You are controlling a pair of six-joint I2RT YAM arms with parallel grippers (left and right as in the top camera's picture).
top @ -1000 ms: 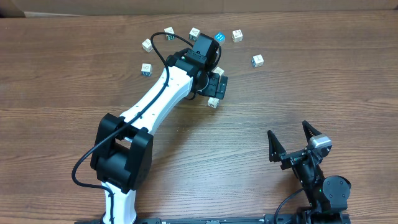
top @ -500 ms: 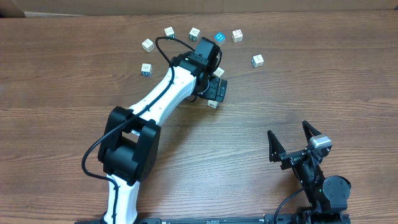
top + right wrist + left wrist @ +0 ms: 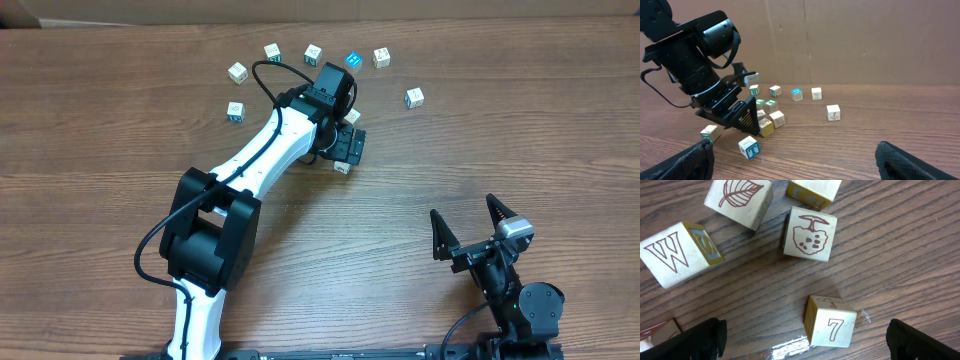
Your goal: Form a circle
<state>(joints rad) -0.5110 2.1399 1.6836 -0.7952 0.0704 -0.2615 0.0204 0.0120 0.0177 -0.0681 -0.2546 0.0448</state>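
left claw (image 3: 805, 336): wide, holds nothing, the 7 cube (image 3: 836, 329) sits between its tips, not touched | right claw (image 3: 468, 228): wide, empty, at 5 o'clock on the table (image 3: 100, 150) | cubes (image 3: 313, 52): loose curved row at 12 o'clock, gaps between them

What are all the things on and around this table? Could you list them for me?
Small pale wooden cubes with printed marks: at least nine, whitish, in a loose arc at the table's far middle; more hide under the left arm.
Small teal cube: one, teal, in the arc's far side.
Wooden table: one, brown, under everything.
Cardboard wall: one, tan, behind the table.
Left arm: one, white and black, reaching to the cubes; left pincer open over them.
Right arm: one, black, near right; right pincer open, empty.
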